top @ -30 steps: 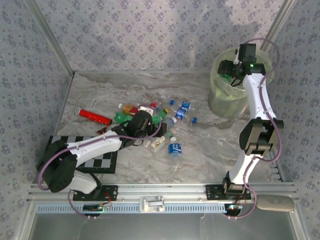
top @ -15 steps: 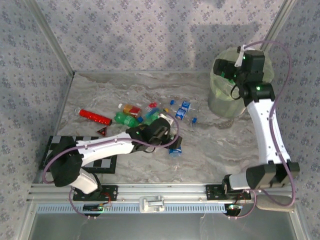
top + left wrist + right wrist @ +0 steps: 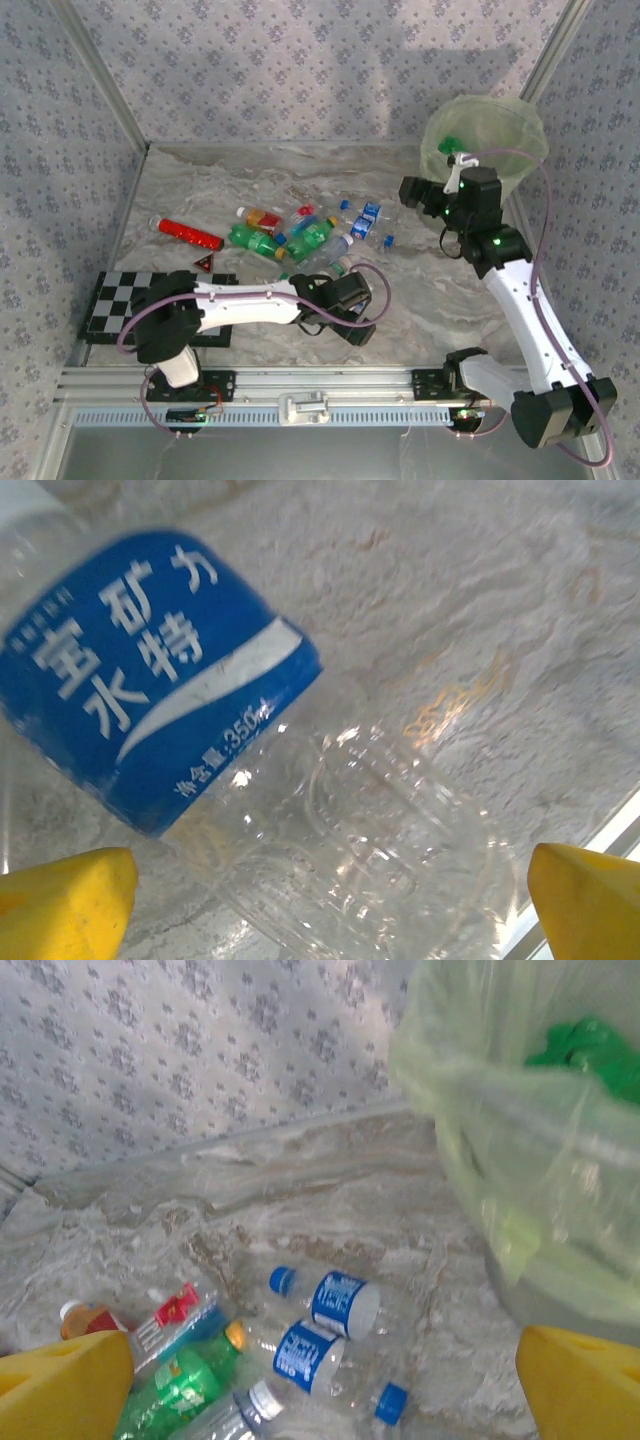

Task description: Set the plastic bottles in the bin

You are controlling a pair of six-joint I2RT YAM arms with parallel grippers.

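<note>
The left claw (image 3: 320, 905) is spread wide and grips nothing; a clear blue-labelled bottle (image 3: 250, 760) lies on the table (image 3: 480, 600) between its fingers (image 3: 60, 900). The right claw (image 3: 320, 1390) is likewise released and empty. The bin (image 3: 470, 1130) stands just ahead to its right with a green bottle (image 3: 580, 1045) inside, and the loose bottles (image 3: 310, 1355) lie scattered ahead, below it.

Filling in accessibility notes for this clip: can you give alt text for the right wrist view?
Below the open right gripper, plastic bottles lie scattered on a marble table: two clear with blue labels, a green one, a red-labelled one. At right stands the bin, lined with pale green plastic, something green inside.
</note>
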